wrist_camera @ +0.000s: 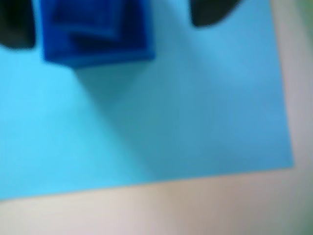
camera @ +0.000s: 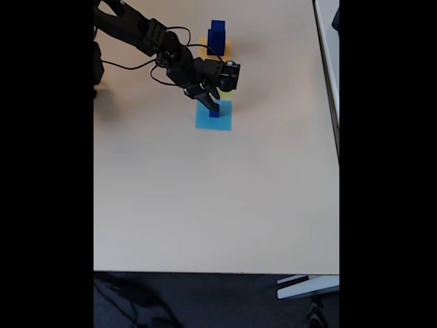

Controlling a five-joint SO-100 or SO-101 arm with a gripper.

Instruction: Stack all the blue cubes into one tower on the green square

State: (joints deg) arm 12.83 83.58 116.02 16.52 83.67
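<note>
On the light-blue paper square [wrist_camera: 195, 112], at the top of the wrist view, sits a small blue cube [wrist_camera: 95, 32]. The gripper [wrist_camera: 112, 19] is spread wider than the cube: one dark finger [wrist_camera: 17, 24] lies just left of it, the other [wrist_camera: 212, 12] well off to the right, and neither clearly touches it. In the fixed view, two more blue cubes [camera: 217, 37] stand stacked farther back on the orange-yellow square [camera: 228, 48], on the beige table [camera: 205, 198].
</note>
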